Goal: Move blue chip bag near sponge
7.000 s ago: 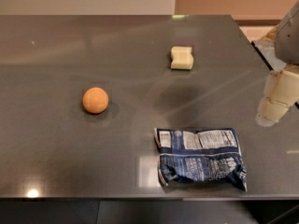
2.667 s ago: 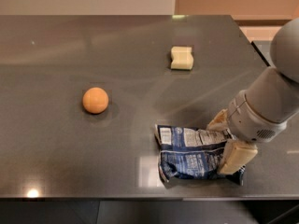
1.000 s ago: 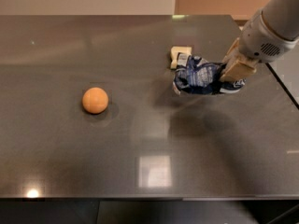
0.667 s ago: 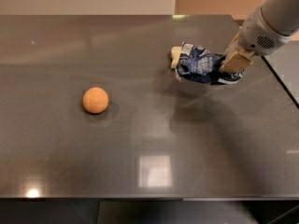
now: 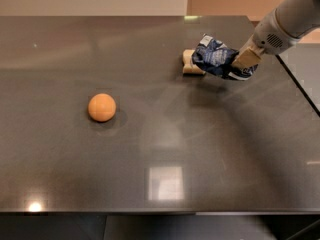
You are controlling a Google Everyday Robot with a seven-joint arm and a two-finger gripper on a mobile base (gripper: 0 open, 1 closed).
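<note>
The blue chip bag (image 5: 215, 57) is crumpled, dark navy with white print. It hangs in my gripper (image 5: 243, 63) at the far right of the table, a little above the surface. My gripper is partly open around the bag's right end. The sponge (image 5: 190, 64), a small pale yellow block, lies on the table right beside the bag's left edge, and the bag covers part of it.
An orange ball (image 5: 102, 107) rests on the dark grey table (image 5: 160, 149) at the left. The table's right edge (image 5: 300, 86) runs just beyond my arm (image 5: 287, 21).
I took hold of the bag at the front right, lifted it and carried it back and up to the sponge. In the last second it has moved slightly further toward the back.
</note>
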